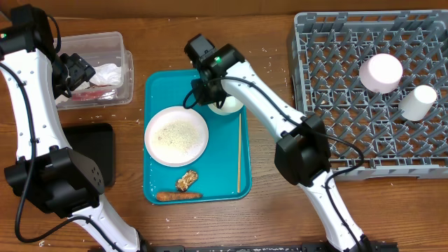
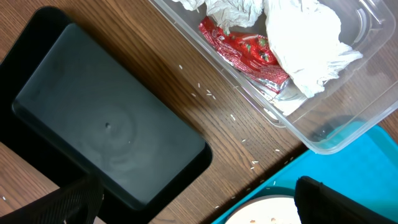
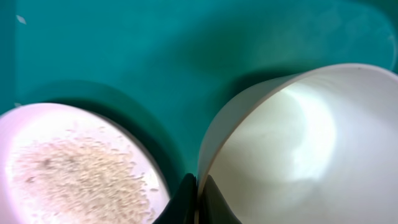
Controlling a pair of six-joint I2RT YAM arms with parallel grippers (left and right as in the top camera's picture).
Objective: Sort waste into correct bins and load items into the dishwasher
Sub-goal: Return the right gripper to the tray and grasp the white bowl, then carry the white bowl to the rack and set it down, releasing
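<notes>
My right gripper (image 1: 208, 94) is shut on the rim of a white bowl (image 1: 229, 106) at the back of the teal tray (image 1: 157, 91). In the right wrist view its fingertips (image 3: 198, 199) pinch the thin wall of the bowl (image 3: 292, 149), one inside and one outside. Beside the bowl lies a plate (image 1: 176, 136) covered with rice grains (image 3: 68, 174). A wooden stick (image 1: 239, 152), a brown lump (image 1: 187, 180) and a carrot (image 1: 178, 197) also lie on the tray. My left gripper (image 2: 199, 208) hangs open between the clear tub (image 2: 336, 124) and the black tray (image 2: 106, 130), holding nothing.
The tub holds crumpled tissues (image 2: 305, 43) and a red wrapper (image 2: 245, 50). The grey dish rack (image 1: 336, 91) at the right carries a round pale pink dish (image 1: 381, 73) and a small cup (image 1: 418, 102). Loose rice grains (image 2: 208, 94) dot the wooden table.
</notes>
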